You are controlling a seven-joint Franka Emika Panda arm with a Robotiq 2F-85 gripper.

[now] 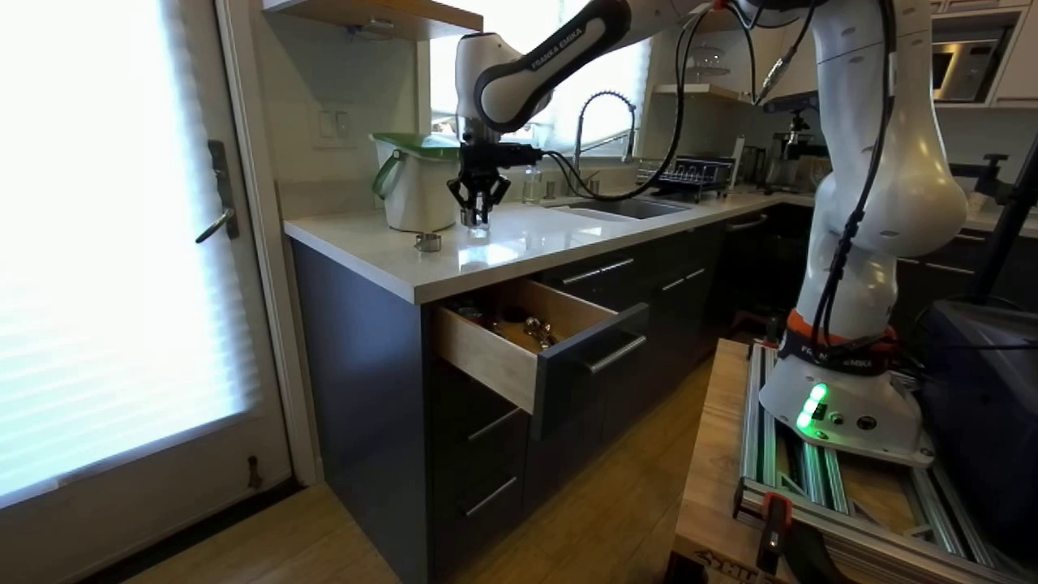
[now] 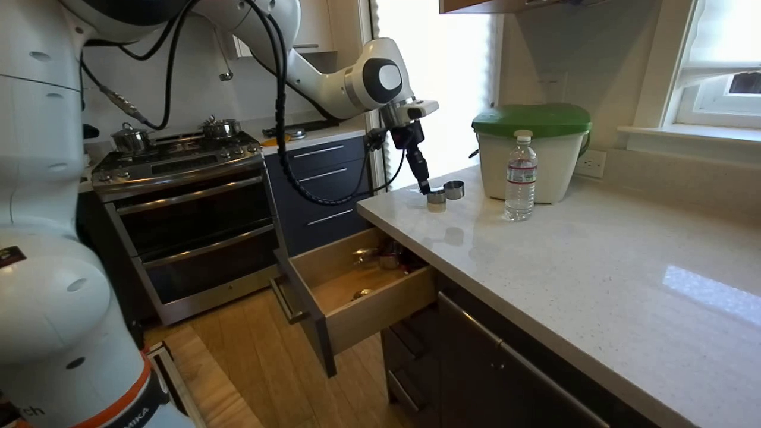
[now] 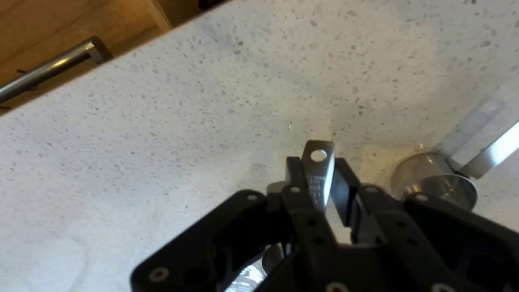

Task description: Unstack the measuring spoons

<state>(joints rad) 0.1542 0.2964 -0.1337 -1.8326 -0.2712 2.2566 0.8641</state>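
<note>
Two small steel measuring spoons, cup-shaped with flat handles, are apart at the counter's end. My gripper [image 3: 318,172] is shut on the handle [image 3: 317,164] of one spoon, whose hole end sticks out past the fingertips. Its bowl [image 3: 272,259] is mostly hidden behind the left finger. In an exterior view the gripper [image 1: 481,207] holds this spoon [image 1: 470,217] just above the counter; it also shows in an exterior view [image 2: 454,189] beside the gripper [image 2: 425,188]. The other spoon [image 3: 436,182] rests on the counter, right of the gripper, and shows in both exterior views [image 1: 427,242] [image 2: 436,197].
The white counter [image 2: 594,267] carries a white bin with a green lid [image 2: 532,154] and a water bottle [image 2: 521,178]. An open drawer [image 2: 380,321] with utensils juts out below the counter's front edge. The sink [image 1: 628,209] lies farther along.
</note>
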